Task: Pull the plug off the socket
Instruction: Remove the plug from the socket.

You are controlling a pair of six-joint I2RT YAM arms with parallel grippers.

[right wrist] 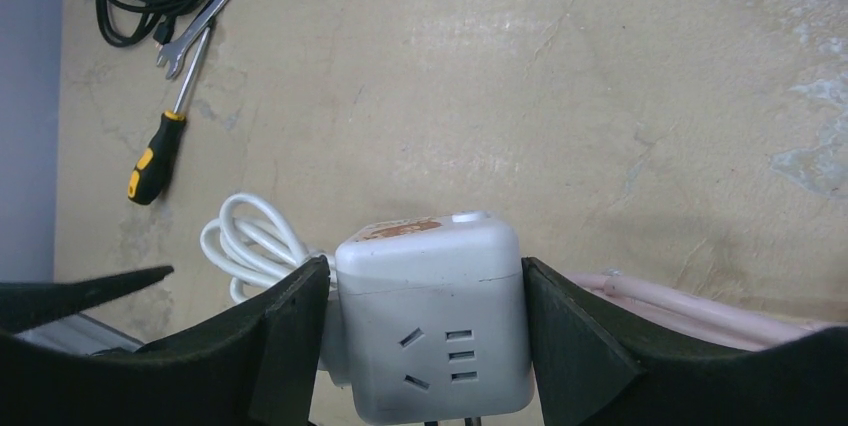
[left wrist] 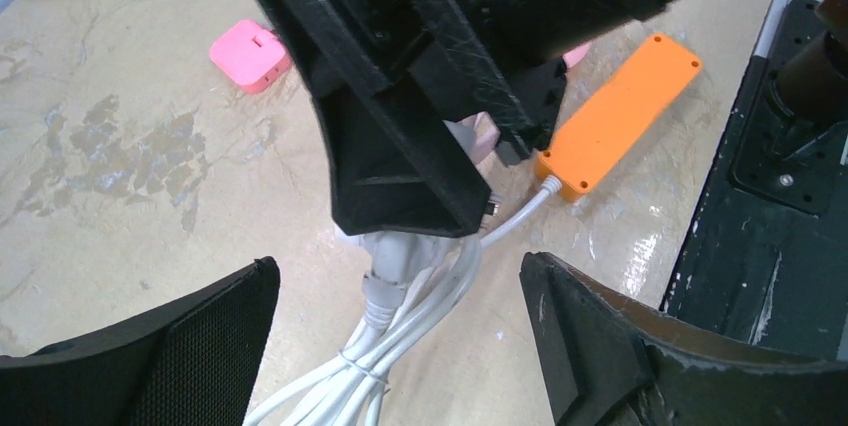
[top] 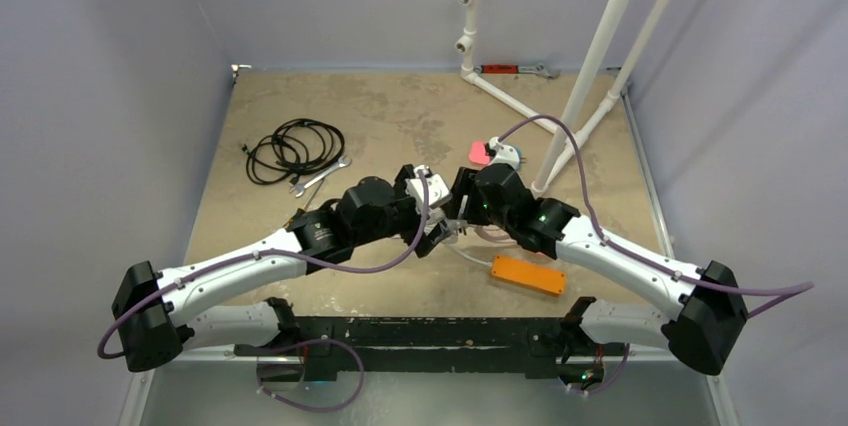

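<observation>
Lifting your wide-open left gripper [left wrist: 398,266] straight off the white plug [left wrist: 388,258] should spare the cable loops [left wrist: 400,346]. Your right gripper [right wrist: 425,286] clamps the white cube adapter [right wrist: 430,336], with the orange power strip [top: 527,274] at its 5 o'clock from above.

Your tabletop [right wrist: 600,66] looks like a matt, tan, stone-like sheet, blotched and faintly cracked. The orange power strip [left wrist: 620,111] is smooth plastic with a soft sheen. The white cube adapter [right wrist: 430,316] is glossy plastic, smudged brown on top. The white cable [left wrist: 420,316] has a smooth, rubbery jacket. On your left gripper [left wrist: 398,271], the black fingers [left wrist: 640,366] are matt plastic, scuffed pale; one pad [left wrist: 170,346] is finely meshed. The wrench [right wrist: 215,1] is bright bare metal.
</observation>
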